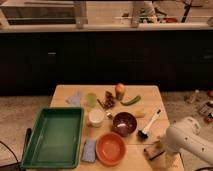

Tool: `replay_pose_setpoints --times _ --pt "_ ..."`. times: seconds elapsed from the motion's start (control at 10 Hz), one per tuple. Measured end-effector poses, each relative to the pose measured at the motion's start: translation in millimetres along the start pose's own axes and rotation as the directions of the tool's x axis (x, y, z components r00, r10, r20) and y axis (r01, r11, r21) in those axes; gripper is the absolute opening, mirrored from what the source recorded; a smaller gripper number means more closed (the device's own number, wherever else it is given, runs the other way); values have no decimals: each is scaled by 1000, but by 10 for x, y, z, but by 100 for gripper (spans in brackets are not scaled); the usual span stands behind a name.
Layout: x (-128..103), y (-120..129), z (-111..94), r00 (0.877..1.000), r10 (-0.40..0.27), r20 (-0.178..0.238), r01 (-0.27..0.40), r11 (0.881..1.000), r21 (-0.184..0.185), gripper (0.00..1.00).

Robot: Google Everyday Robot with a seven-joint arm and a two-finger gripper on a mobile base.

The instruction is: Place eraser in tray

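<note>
The large green tray (53, 137) lies on the left side of the wooden table, with nothing in it. My gripper is low at the table's front right corner, open over bare table, with the white arm (186, 141) coming in from the right. The eraser is not held.
An orange bowl (111, 148), a light-blue sponge (89, 150), a dark bowl (124, 123), a white-handled brush (150, 125) and a white cup (95, 118) lie between tray and gripper. A green cup (90, 99), fruit (119, 90) and a blue cloth (75, 98) sit at the back.
</note>
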Motion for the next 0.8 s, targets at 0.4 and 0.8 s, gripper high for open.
replay_pose_setpoints --times 0.4,0.8 --pt "-93 -44 29 1000 18 14 -18 1000 -3 80" --pt "-190 -65 37 1000 9 9 -9 1000 2 60"
